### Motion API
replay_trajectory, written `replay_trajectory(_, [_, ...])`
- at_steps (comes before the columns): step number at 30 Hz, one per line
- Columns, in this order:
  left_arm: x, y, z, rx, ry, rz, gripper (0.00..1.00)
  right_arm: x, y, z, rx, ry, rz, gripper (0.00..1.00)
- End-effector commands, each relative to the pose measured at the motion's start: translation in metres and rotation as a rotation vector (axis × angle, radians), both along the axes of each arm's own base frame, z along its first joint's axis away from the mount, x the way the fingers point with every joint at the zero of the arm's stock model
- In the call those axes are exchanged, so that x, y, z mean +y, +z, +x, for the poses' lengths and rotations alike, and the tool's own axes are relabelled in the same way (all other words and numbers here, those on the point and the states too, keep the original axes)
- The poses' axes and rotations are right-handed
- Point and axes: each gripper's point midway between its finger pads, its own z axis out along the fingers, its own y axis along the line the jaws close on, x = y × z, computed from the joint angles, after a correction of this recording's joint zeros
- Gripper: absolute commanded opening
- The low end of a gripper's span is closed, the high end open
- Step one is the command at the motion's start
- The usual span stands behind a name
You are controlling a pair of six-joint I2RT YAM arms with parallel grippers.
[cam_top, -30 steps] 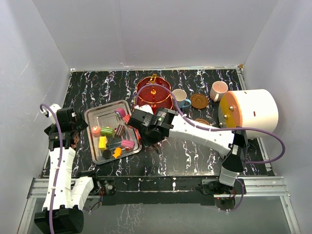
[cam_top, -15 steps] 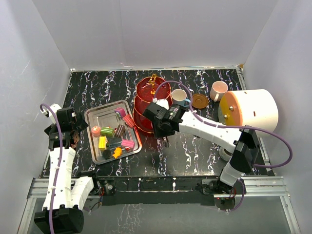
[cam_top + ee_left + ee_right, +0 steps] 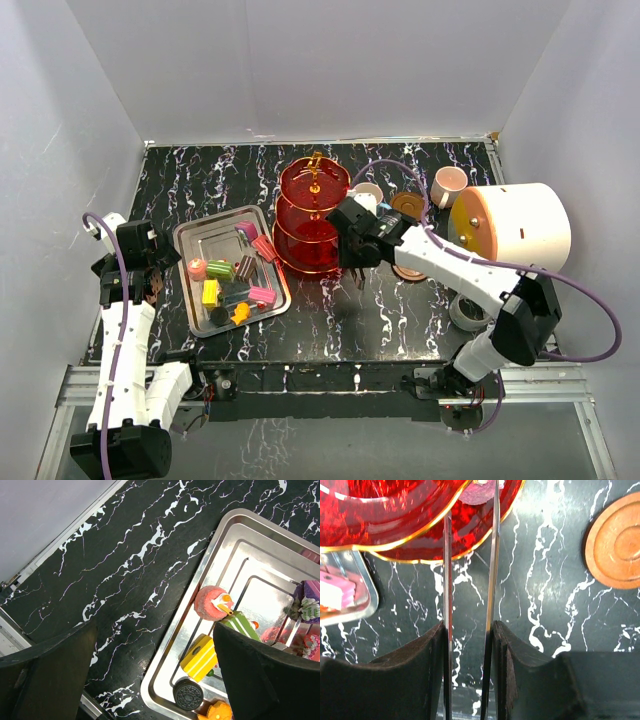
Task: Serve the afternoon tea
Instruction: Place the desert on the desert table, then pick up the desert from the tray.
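Table (image 3: 330,320): black top, white-veined. Items standing directly on it:
- silver tray (image 3: 182,240), left
- red three-tier stand (image 3: 305,235), centre, just beside the tray
- blue cup (image 3: 365,190), behind the stand, partly hidden
- brown saucer (image 3: 408,207)
- pink cup (image 3: 449,184)
- second saucer (image 3: 400,274), mostly covered
- white cylinder (image 3: 520,230), orange face, right edge

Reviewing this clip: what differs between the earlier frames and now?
The right gripper, jaws shut on the metal tongs, swung rightward from the right edge of the tray, across the front of the red stand, to the stand's right side. Nothing was visibly picked up or released. The left gripper, the sweets on the tray and the white cylinder stayed put.
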Motion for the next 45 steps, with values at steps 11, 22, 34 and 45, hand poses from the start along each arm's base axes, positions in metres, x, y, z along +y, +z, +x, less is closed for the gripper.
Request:
replay_trajectory(11, [-0.002, -0.002, 0.001, -0.001, -0.018, -0.004, 0.99, 0.020, -0.002, 0.072, -0.197, -0.017, 0.150, 0.37])
replay_trajectory(22, [-0.001, -0.001, 0.000, -0.002, -0.010, -0.001, 0.99, 0.015, -0.012, 0.077, -0.203, -0.005, 0.117, 0.46])
replay_trajectory(34, [-0.003, -0.003, 0.002, -0.001, -0.025, -0.008, 0.99, 0.003, 0.008, 0.029, -0.102, 0.039, 0.198, 0.46])
replay_trajectory(45, [-0.013, -0.005, 0.012, 0.005, -0.098, -0.038, 0.99, -0.012, 0.007, -0.023, 0.054, 0.165, 0.184, 0.44])
